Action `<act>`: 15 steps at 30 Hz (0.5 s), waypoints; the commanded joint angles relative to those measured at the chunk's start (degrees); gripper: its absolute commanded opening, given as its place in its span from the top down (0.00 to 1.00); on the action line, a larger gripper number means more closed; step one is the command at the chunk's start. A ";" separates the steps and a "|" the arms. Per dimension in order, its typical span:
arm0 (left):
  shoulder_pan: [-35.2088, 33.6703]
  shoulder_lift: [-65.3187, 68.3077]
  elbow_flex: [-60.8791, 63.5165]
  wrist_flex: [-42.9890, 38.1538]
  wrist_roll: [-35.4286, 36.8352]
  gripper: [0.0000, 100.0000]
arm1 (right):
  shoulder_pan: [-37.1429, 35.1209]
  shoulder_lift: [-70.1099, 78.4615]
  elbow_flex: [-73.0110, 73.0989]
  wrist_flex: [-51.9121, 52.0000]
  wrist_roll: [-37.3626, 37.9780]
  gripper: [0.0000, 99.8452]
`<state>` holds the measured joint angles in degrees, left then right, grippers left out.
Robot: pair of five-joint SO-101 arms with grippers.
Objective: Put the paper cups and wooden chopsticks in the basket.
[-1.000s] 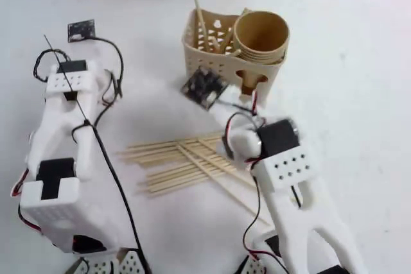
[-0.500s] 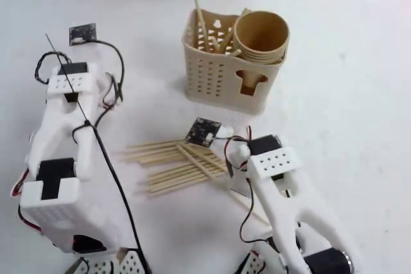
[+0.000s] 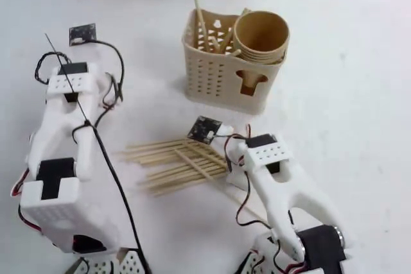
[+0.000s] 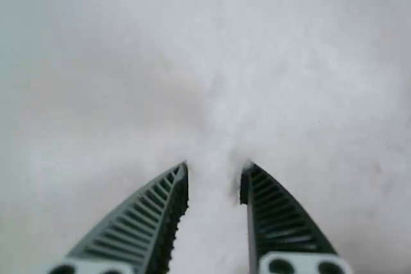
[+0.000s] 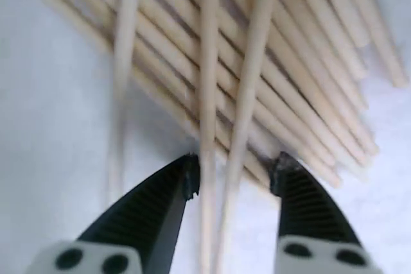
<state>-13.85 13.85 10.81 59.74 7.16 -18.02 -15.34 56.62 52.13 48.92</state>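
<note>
Two wooden chopsticks (image 5: 209,94) sit between the parted jaws of the right gripper (image 5: 234,171), which has pulled back from the basket (image 3: 218,81), upper centre, to the loose pile (image 3: 170,170); another pickup seems next.

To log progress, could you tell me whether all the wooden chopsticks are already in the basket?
No, a pile of chopsticks lies on the table.

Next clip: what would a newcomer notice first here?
The loose pile of wooden chopsticks at the middle of the table. Beyond it, the basket already holds stacked paper cups and a few chopsticks. The right gripper hangs open over two sticks of the pile.
</note>
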 commanded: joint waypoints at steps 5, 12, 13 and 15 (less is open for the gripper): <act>0.48 -0.48 0.00 -2.81 0.09 0.85 | 1.01 0.31 -0.26 -0.92 -0.88 0.95; 0.48 -0.48 0.00 -2.90 0.09 0.85 | 2.51 0.31 -7.65 -0.22 -6.33 0.98; 0.48 -0.48 0.00 -2.90 0.09 0.85 | 2.51 0.22 -9.23 0.84 -7.21 0.98; 0.48 -0.48 0.00 -2.90 0.09 0.85 | 2.15 -0.75 -12.48 3.47 -8.62 0.98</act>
<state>-13.85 13.85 10.81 57.80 7.08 -16.09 -14.20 49.67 53.01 42.42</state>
